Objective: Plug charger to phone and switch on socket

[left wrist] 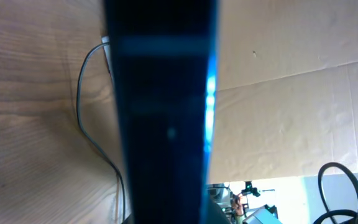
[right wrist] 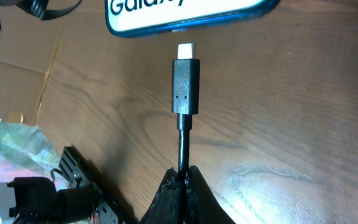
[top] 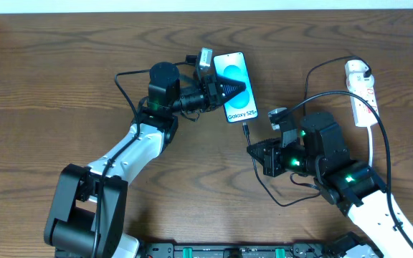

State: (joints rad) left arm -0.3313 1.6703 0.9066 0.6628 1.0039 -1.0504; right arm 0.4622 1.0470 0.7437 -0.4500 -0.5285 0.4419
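Right pincer [right wrist: 183,175] clamped on the charger [right wrist: 185,87] cable, plug tip just short of the phone [right wrist: 185,14] at 12 o'clock; left pincer [top: 238,87] clamped on phone. Outstanding, apparently: insertion, then switching the socket [top: 362,92] at 2 o'clock.

Overhead top-down, 2 wrist close-ups sharing phone [top: 241,109]
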